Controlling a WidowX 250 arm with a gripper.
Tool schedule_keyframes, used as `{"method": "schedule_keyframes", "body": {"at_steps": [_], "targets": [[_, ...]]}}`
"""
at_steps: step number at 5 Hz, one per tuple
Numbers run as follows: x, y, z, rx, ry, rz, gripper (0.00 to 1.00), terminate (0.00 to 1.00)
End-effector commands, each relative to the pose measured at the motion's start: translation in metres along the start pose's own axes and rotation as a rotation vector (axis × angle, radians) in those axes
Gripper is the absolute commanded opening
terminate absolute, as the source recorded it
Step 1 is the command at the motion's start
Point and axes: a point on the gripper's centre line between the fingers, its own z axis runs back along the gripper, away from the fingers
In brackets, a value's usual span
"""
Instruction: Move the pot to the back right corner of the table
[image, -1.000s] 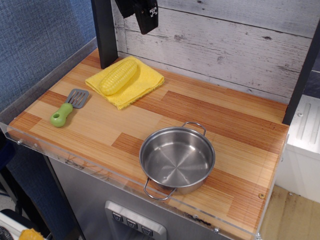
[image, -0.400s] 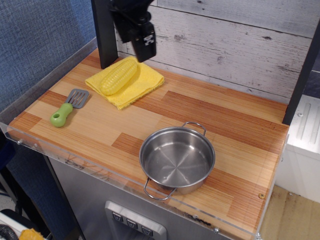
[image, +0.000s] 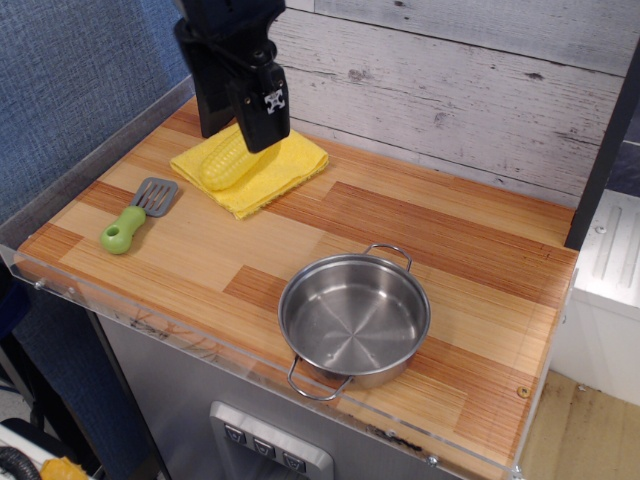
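The shiny steel pot (image: 354, 319) with two wire loop handles sits near the front edge of the striped wood table (image: 440, 240), right of centre. My black gripper (image: 262, 128) hangs at the back left, above the yellow cloth, far from the pot. Its fingers look close together and hold nothing, but the tips are hard to make out.
A yellow corn cob (image: 226, 160) lies on a yellow cloth (image: 265, 172) at the back left, partly behind the gripper. A green-handled spatula (image: 135, 216) lies at the left. A dark post (image: 205, 90) stands at the back left, and a clear acrylic rim (image: 200, 345) runs along the front.
My gripper has come toward the camera and slightly to the left at the same height, now well above the cloth and corn. The pot has not moved.
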Motion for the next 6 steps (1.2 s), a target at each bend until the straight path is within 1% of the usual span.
{"method": "schedule_keyframes", "body": {"at_steps": [1,2,3,4,5,6], "targets": [[-0.014,-0.04,-0.022,-0.064,0.061,0.262,1.0,0.0],[-0.009,-0.063,-0.035,-0.1,0.077,0.334,1.0,0.0],[-0.004,-0.072,-0.051,-0.111,0.114,0.377,1.0,0.0],[-0.014,-0.062,-0.066,-0.085,0.174,0.43,1.0,0.0],[-0.023,-0.047,-0.075,-0.061,0.2,0.463,1.0,0.0],[-0.03,-0.033,-0.078,-0.044,0.21,0.487,1.0,0.0]]}}
